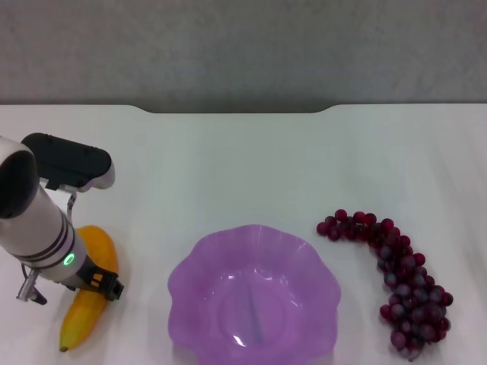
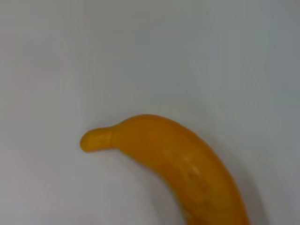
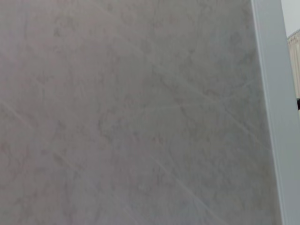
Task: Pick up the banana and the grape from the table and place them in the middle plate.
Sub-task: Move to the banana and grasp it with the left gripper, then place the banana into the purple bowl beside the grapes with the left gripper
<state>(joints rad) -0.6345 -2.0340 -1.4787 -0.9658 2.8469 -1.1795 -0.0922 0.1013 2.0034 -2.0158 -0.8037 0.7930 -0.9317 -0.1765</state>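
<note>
The yellow-orange banana (image 1: 85,304) lies on the white table (image 1: 243,167) at the near left, seen close up in the left wrist view as banana (image 2: 187,164). My left gripper (image 1: 95,283) is low over the banana's middle, and its arm hides part of the fruit. The dark red-purple grape (image 1: 399,281) bunch curves along the table at the near right, apart from the plate. The translucent purple middle plate (image 1: 190,266) with a wavy rim sits at the near centre with nothing in it. My right gripper is out of view.
The table's far edge has a shallow notch (image 1: 236,111) with a grey wall (image 1: 243,46) behind it. The right wrist view shows only a grey wall (image 3: 131,112) and a pale upright edge (image 3: 274,112).
</note>
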